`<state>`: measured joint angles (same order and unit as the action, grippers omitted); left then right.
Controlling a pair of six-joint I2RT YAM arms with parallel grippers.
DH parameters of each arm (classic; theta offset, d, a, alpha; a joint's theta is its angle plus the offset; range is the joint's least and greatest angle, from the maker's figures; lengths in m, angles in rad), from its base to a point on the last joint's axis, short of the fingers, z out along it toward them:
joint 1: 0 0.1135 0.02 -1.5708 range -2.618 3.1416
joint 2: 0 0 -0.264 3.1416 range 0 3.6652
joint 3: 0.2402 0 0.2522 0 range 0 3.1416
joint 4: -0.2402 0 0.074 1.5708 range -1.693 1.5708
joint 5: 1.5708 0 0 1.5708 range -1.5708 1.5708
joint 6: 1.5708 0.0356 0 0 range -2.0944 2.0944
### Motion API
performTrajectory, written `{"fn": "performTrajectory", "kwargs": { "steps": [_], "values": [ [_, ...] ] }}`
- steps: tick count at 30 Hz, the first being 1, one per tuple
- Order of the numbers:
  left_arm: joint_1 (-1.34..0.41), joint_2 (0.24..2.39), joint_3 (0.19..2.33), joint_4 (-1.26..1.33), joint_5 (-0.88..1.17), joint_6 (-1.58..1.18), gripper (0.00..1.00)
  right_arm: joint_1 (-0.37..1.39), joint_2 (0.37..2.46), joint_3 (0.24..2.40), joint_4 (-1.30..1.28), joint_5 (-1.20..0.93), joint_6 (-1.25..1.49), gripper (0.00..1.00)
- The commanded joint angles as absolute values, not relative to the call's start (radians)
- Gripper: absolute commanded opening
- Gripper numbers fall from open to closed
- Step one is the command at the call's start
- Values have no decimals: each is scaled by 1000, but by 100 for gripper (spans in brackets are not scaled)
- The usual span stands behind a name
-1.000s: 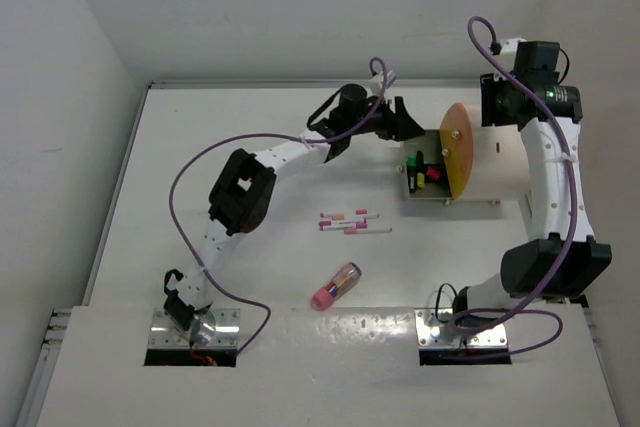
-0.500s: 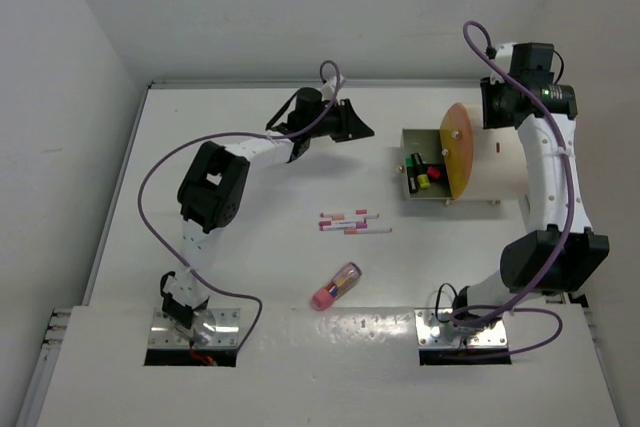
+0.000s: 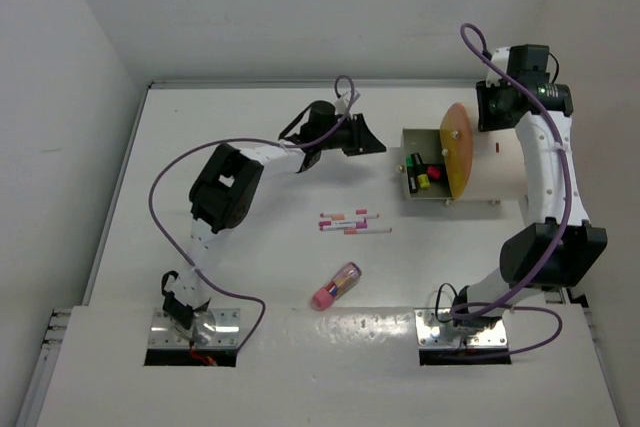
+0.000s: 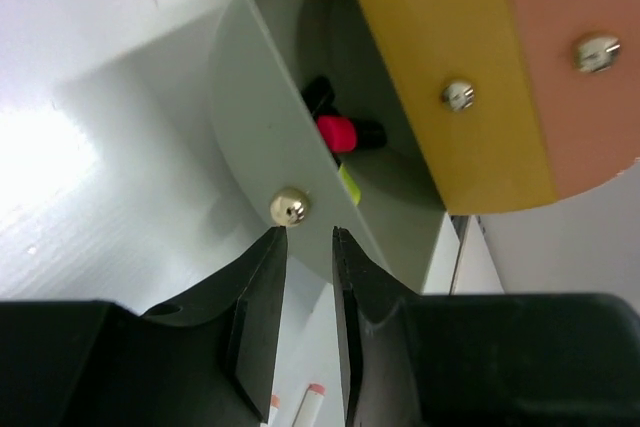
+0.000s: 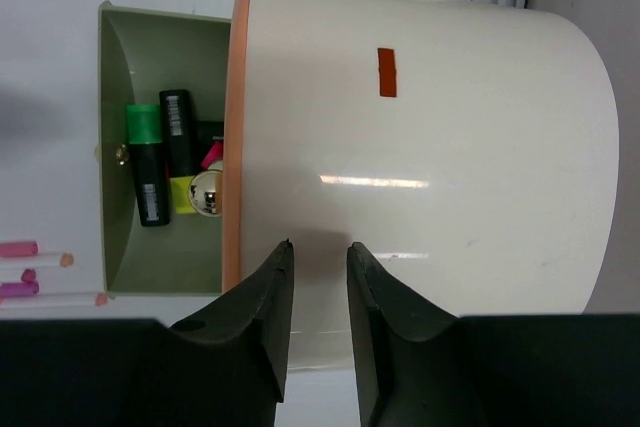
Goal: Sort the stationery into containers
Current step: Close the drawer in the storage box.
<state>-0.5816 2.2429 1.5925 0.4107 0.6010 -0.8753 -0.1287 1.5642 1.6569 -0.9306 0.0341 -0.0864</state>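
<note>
Shifting is the main risk for the drum (image 5: 430, 137), lying on its side at the far right of the surface (image 3: 300, 267), should it be nudged by the right pincer (image 5: 318, 247), held narrow and empty above it. Its open drawer (image 4: 260, 137), with highlighters (image 5: 150, 167) inside, could be jammed if the left pincer (image 4: 308, 235), narrowly parted and empty, slips off the knob (image 4: 289, 207) just beside it. The tube (image 3: 337, 285) and pens (image 3: 355, 224) lie unsorted mid-surface.

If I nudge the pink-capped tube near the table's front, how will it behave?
The tube is round and lies on its side, so a sideways push would probably roll it. Its body looks smooth, so a grip may slip. It seems partly filled, so its weight might shift when lifted.
</note>
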Motion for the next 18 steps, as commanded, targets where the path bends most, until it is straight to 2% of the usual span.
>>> {"fn": "performTrajectory", "kwargs": {
  "steps": [1, 10, 18],
  "values": [
    [-618, 2289, 1629, 453, 617, -897, 32, -130, 1571, 1628, -956, 5, -86, 28],
    [-663, 2362, 1716, 466, 618, -922, 26, -129, 1562, 1605, -965, 3, -89, 28],
    [-703, 2422, 1781, 483, 638, -931, 26, -124, 1563, 1592, -980, -49, -87, 26]
  ]
}}
